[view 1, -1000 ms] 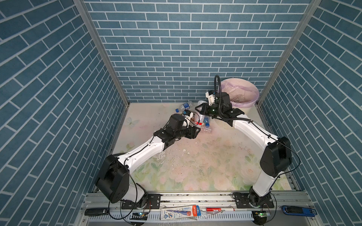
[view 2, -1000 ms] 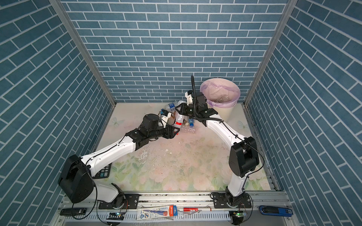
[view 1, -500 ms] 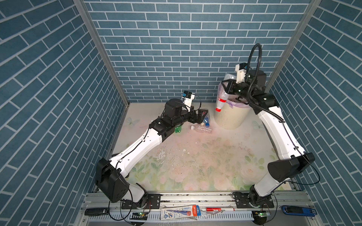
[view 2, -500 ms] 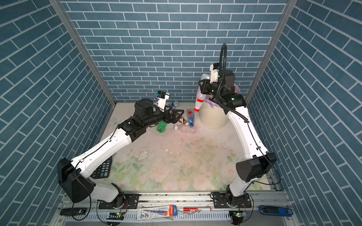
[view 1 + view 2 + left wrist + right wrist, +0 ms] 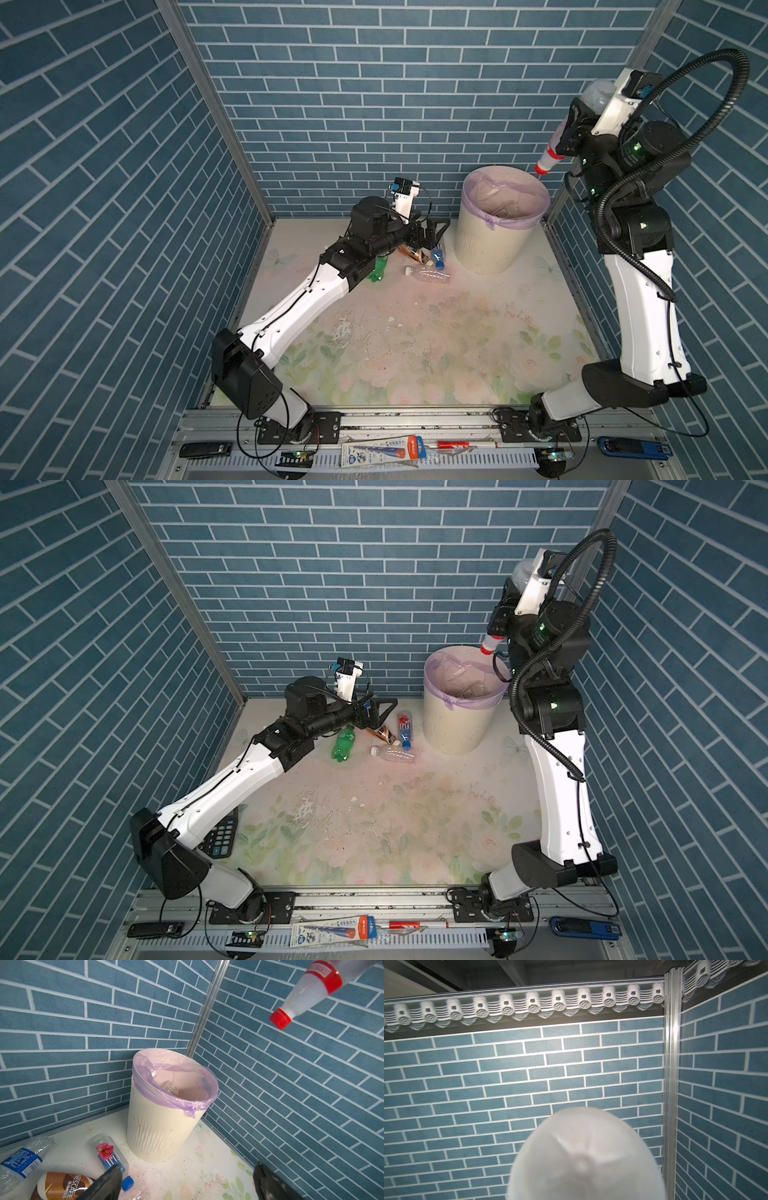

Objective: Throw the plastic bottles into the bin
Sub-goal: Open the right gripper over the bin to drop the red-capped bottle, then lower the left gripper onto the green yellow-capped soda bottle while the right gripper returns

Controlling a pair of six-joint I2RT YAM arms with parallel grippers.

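The clear plastic bottle with a red cap (image 5: 554,150) hangs cap down, high up by the round cream plastic bin with a lilac bag (image 5: 486,245), higher than before. The right hand (image 5: 571,133) pinches it. The left hand (image 5: 187,1182) is spread wide. A black calculator (image 5: 218,837) shows in a top view only.

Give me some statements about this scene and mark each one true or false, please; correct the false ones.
1. The right gripper is shut on a red-capped bottle, cap end lowest. True.
2. The left gripper grips the green bottle. False: it is open and empty; the green bottle lies on the table.
3. The bin lies on its side. False: it stands upright.
4. A brown bottle lies on the table. True.
5. The bin has no liner. False: a lilac bag is folded over its rim.
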